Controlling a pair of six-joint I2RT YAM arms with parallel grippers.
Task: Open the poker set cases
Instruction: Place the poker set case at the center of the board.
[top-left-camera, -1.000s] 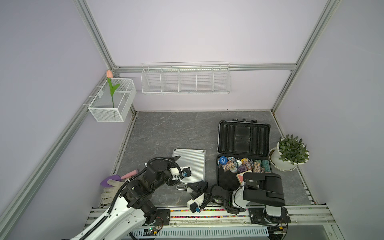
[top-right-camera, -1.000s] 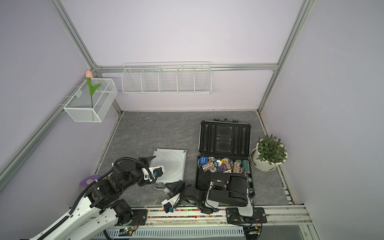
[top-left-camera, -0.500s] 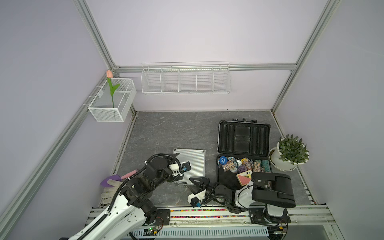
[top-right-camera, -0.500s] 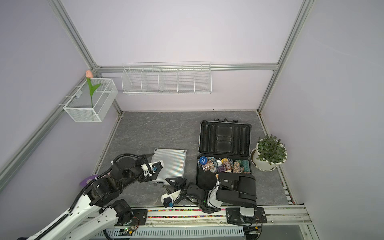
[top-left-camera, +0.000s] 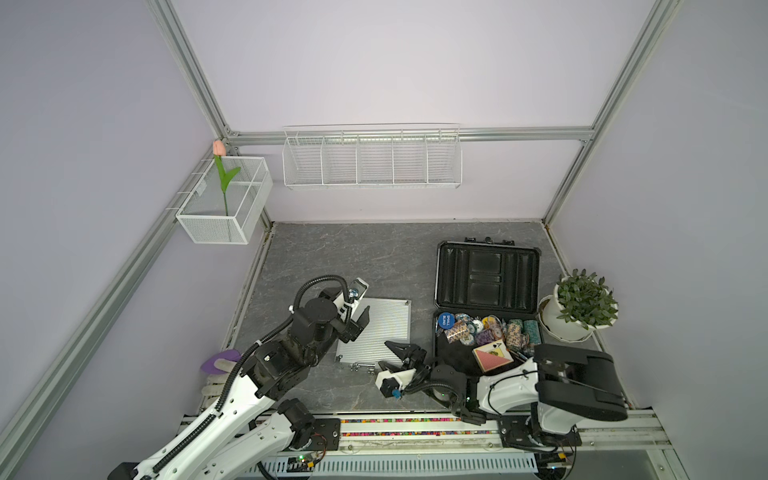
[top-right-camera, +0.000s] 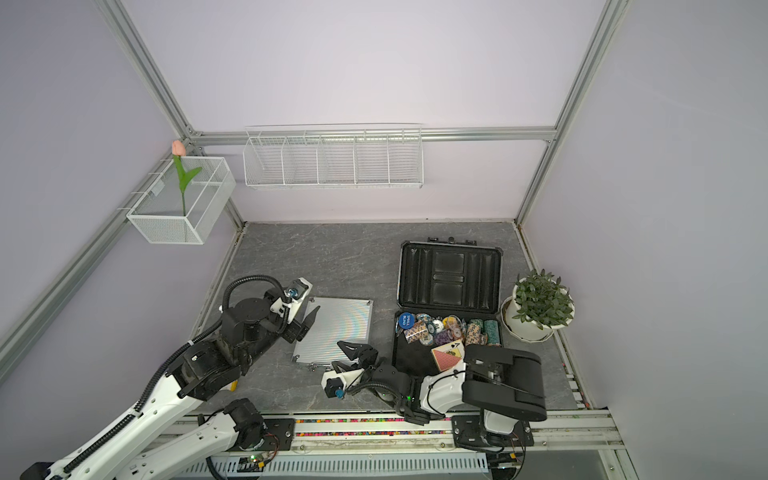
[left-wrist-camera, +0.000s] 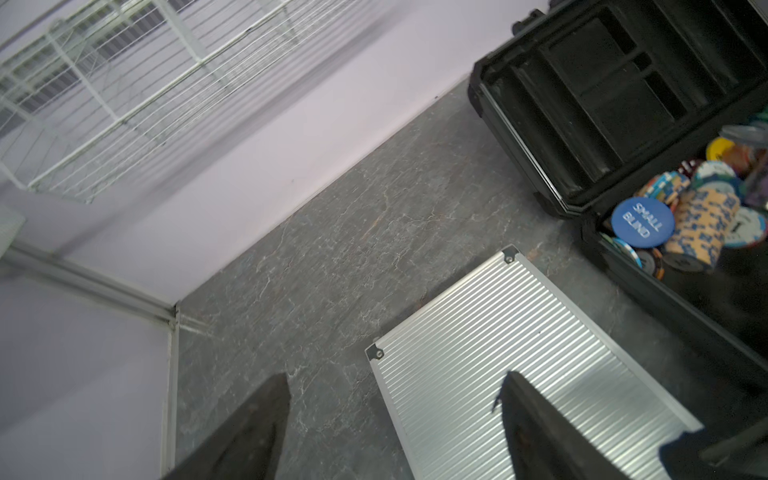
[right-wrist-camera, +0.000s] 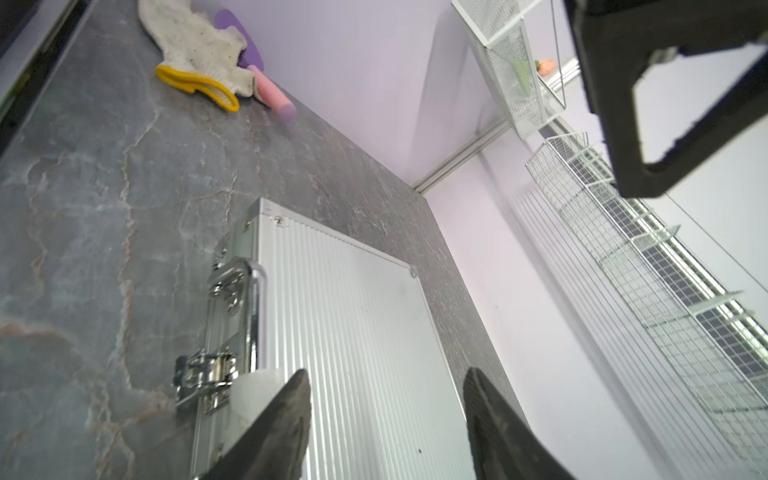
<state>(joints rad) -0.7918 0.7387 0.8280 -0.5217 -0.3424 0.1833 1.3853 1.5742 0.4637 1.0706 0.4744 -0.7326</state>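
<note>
Two cases on the table (top-left-camera: 332, 257), folks. The black case (top-left-camera: 486, 278) sits by the right wall, wide open, lid thrown back toward the far wall. Its tray holds a jumble of chips (top-left-camera: 486, 328), one blue disc (top-left-camera: 445, 320) marked SMALL BLIND and one deck of cards (top-left-camera: 492, 353).

The silver case (top-left-camera: 382, 328) lies flat just left of it, lid down, handle and latch (right-wrist-camera: 208, 378) on its near edge.

Both arms are on that one. The left gripper (left-wrist-camera: 395, 376) hovers at its left edge, fingers spread wide, one over the ribbed lid and one over bare table, gripping nothing. The right gripper (right-wrist-camera: 387, 372) hangs at the near edge beside the latch, fingers parted and empty.

Up on the walls there are two wire baskets. The long basket (top-left-camera: 372, 156) is split into five bays, and the small basket (top-left-camera: 224, 224) holds one tulip (top-left-camera: 224, 174). One potted plant (top-left-camera: 582, 303) stands hard against the black case, and one glove (right-wrist-camera: 199, 45) lies by the left wall.
</note>
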